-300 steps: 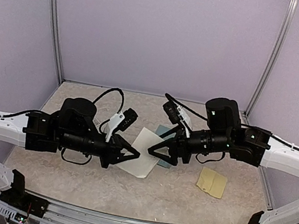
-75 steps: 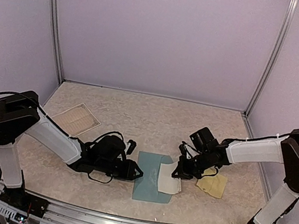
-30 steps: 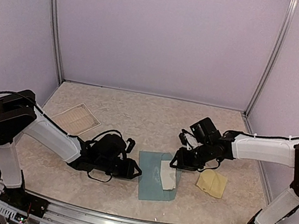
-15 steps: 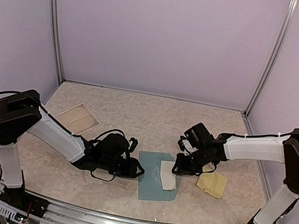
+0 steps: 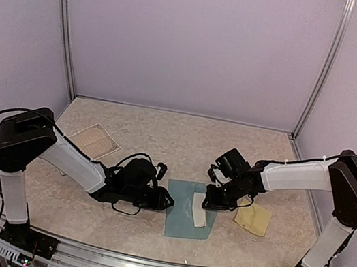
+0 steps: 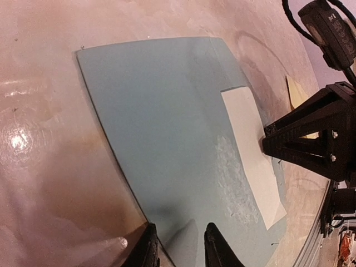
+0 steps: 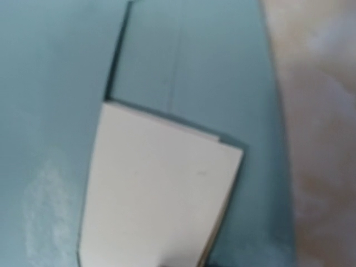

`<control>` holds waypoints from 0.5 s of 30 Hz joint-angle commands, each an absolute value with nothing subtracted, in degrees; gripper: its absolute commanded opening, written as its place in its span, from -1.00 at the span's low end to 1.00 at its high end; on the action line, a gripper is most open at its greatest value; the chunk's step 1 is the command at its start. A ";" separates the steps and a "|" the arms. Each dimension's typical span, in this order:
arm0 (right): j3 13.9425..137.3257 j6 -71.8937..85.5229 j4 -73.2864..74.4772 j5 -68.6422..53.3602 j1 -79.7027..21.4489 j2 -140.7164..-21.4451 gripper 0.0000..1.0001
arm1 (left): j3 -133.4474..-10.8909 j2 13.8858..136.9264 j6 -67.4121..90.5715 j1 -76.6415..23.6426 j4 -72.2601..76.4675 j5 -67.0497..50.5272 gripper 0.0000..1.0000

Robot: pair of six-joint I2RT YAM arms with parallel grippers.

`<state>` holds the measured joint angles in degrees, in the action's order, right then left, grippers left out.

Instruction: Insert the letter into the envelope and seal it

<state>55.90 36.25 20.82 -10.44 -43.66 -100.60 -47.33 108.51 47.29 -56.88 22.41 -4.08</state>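
Note:
The teal envelope [image 5: 182, 210] [image 6: 161, 117] lies flat on the table between my two grippers. The white letter [image 5: 200, 215] [image 6: 251, 150] [image 7: 158, 194] rests along the envelope's right side, its left side tucked into the pocket's slit. My right gripper [image 5: 211, 201] [image 6: 266, 140] meets the letter's right edge with its tips together on the paper; its own fingers do not show in the right wrist view. My left gripper [image 5: 167, 203] [image 6: 181, 251] is low at the envelope's left edge. Its fingertips [image 6: 217, 247] stand a little apart, one on the envelope and one at its border.
A yellow-tan sticker sheet [image 5: 252, 218] [image 6: 296, 92] lies just right of the right gripper. A pale lined sheet [image 5: 94, 140] sits at the back left. Purple walls with metal posts [image 5: 66, 24] enclose the speckled table.
The right gripper has slid the letter left, deeper into the envelope, and narrowed its jaws. The left gripper has edged right onto the envelope's edge and closed a little.

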 commanded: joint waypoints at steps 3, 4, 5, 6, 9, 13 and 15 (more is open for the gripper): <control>58.13 35.67 19.51 -12.70 -44.80 -103.62 -0.73 | -47.87 111.42 46.58 -56.42 19.51 -4.69 -0.46; 58.43 35.64 19.51 -12.84 -45.01 -103.89 -0.73 | -47.96 111.49 46.58 -56.43 19.49 -4.78 -0.47; 58.55 35.60 19.39 -13.04 -45.12 -104.01 -0.74 | -47.93 111.46 46.58 -56.41 19.51 -4.82 -0.47; 58.70 35.66 19.19 -13.29 -45.21 -104.11 -0.74 | -48.04 111.52 46.58 -56.42 19.51 -4.78 -0.47; 58.96 35.80 18.36 -14.16 -45.48 -104.32 -0.74 | -48.23 111.59 46.51 -56.38 19.51 -4.88 -0.48; 59.56 36.08 18.02 -14.64 -45.83 -104.73 -0.74 | -48.64 111.71 46.49 -56.41 19.39 -5.16 -0.48; 59.77 36.15 17.89 -14.84 -45.96 -104.84 -0.74 | -48.63 111.66 46.46 -56.42 19.34 -5.25 -0.48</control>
<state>58.46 35.97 18.57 -13.69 -45.06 -103.59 -48.38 109.56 47.20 -56.62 22.90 -4.32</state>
